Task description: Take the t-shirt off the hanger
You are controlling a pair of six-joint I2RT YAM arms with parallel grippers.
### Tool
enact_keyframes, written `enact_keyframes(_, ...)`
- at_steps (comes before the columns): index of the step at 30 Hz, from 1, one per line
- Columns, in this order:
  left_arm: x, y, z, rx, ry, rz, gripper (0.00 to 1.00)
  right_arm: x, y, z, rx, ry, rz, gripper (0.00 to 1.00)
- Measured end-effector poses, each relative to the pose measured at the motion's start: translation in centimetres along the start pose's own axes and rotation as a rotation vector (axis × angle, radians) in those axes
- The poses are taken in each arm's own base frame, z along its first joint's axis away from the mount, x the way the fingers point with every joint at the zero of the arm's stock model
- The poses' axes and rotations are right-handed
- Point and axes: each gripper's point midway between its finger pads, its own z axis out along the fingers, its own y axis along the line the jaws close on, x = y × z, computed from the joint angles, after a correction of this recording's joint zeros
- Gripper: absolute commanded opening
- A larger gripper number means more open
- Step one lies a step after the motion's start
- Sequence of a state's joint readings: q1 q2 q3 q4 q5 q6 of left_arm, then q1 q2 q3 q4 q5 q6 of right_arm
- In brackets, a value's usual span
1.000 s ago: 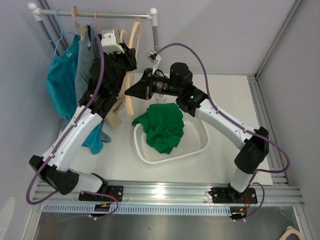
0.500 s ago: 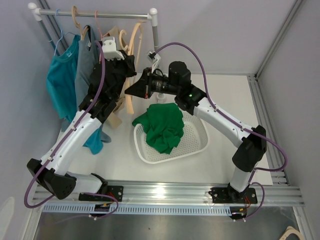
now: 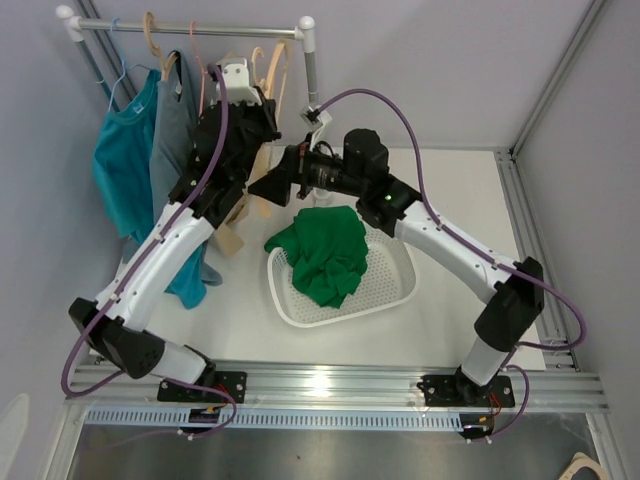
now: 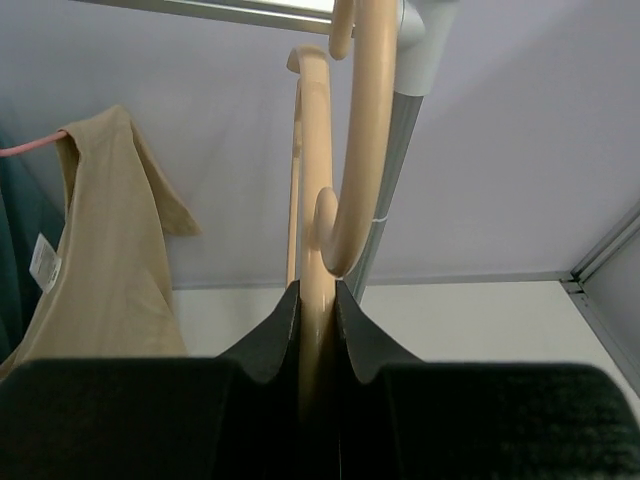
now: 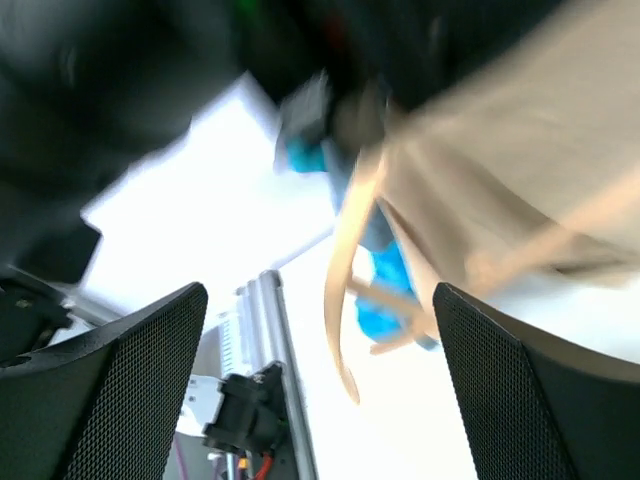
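Observation:
The green t-shirt [image 3: 322, 255] lies bunched in the white basket [image 3: 398, 290], off any hanger. My left gripper [image 3: 248, 105] is up by the rack rail and shut on a bare wooden hanger [image 4: 314, 250]. I see that hanger edge-on between the jaws, and its curved hook [image 4: 362, 130] reaches up to the rail [image 4: 240, 10]. My right gripper [image 3: 270, 185] hovers just below and right of the left one, open. A wooden hanger arm [image 5: 345, 300] hangs loose in the gap of the right gripper [image 5: 320, 300], touching neither finger.
On the rack [image 3: 190, 30] hang a teal top [image 3: 122, 160], a grey shirt [image 3: 172, 130] and a beige garment [image 4: 100, 260]. The rack's upright post [image 3: 312, 65] stands right behind both grippers. Grey walls close in the left and back.
My left gripper has stayed about where it was, up by the rail. My right gripper, shut before, has opened its jaws wide and stayed about where it was.

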State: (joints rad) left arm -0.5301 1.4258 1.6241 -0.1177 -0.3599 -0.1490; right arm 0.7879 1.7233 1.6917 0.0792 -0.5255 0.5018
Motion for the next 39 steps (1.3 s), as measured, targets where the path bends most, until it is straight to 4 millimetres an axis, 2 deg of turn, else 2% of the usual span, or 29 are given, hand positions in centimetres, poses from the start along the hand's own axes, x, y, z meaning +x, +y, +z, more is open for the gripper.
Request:
enact_keyframes(3, 0.1, -0.4, 1.3, -0.003, 0.005, 0.025, 0.01, 0.2, -0.7, -2.4, 0.107, -0.016, -0.026, 1.0)
enact_keyframes(5, 0.2, -0.6, 2.4, -0.006, 0.017, 0.041, 0.01, -0.3, -0.5, -4.7, 0.173, -0.038, -0.056, 1.0)
enact_keyframes(8, -0.3, -1.2, 4.6, -0.005, 0.031, 0.058, 0.01, -2.1, 0.9, -8.7, 0.249, -0.101, -0.115, 1.0)
enact_keyframes(12, -0.8, -1.3, 7.3, -0.001, 0.047, 0.071, 0.01, -5.0, 3.7, -13.7, 0.3, -0.204, -0.193, 0.99)
enact_keyframes(16, -0.6, -0.4, 9.4, -0.011, 0.062, 0.081, 0.01, -5.2, 4.9, -17.5, 0.344, -0.247, -0.223, 0.99)
enact_keyframes(19, -0.5, 0.5, 10.6, -0.02, 0.067, 0.082, 0.01, -4.1, 4.4, -18.8, 0.383, -0.23, -0.223, 1.0)
enact_keyframes(27, 0.2, 2.5, 11.6, -0.016, 0.092, 0.085, 0.01, -0.8, 2.0, -20.0, 0.475, -0.141, -0.201, 0.99)
enact_keyframes(33, 1.7, 2.8, 12.7, 0.016, 0.118, 0.08, 0.01, 0.2, 1.6, -20.9, 0.498, -0.125, -0.198, 0.99)
enact_keyframes(39, 2.7, 2.9, 13.2, 0.037, 0.143, 0.068, 0.01, 0.3, 1.8, -21.3, 0.498, -0.128, -0.198, 0.99)
